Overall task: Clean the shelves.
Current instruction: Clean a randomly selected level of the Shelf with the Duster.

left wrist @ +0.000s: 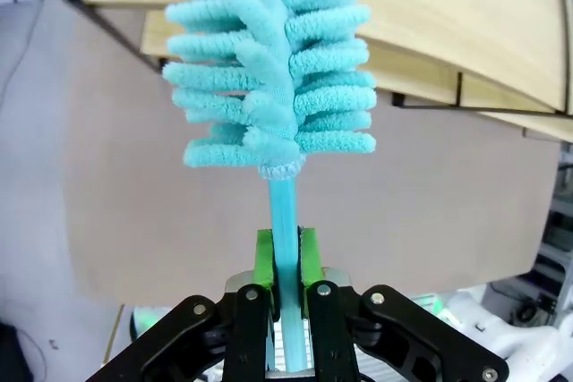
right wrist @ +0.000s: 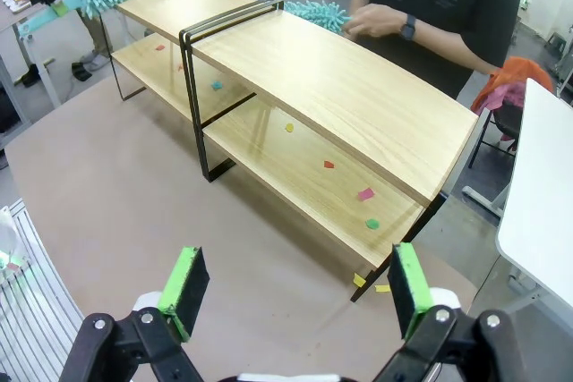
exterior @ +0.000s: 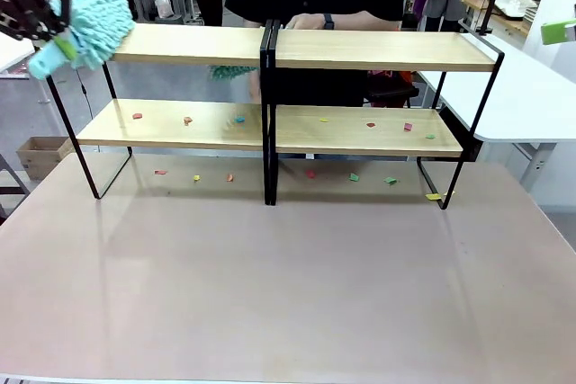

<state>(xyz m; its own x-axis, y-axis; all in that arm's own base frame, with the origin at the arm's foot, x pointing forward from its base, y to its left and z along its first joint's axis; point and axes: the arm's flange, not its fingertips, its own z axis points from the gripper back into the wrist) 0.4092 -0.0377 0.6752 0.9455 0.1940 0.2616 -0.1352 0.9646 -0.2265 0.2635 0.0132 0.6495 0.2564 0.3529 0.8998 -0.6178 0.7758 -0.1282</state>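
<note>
The left gripper (left wrist: 286, 255) was clamped shut on the thin handle of a turquoise duster (left wrist: 269, 69), green pads pressed against both sides of the stem. In the front view its fluffy head sat at the left end of the upper tier of the shelves (exterior: 360, 49), touching or just over the board's corner; I could not tell which.

The right gripper (right wrist: 295, 288) hung above the table (exterior: 288, 285) with its jaws spread wide and nothing between them, looking down on the right-hand rack from the near side.

The shelves stood across the far half of the table, the two racks joined at the middle. Small coloured scraps (exterior: 408, 127) lay scattered on both lower boards and on the tabletop under them. The top boards looked bare.

At the far side a person's hand (right wrist: 372, 20) held a second duster (right wrist: 313, 13) against the back edge of the top tier, near the join.
</note>
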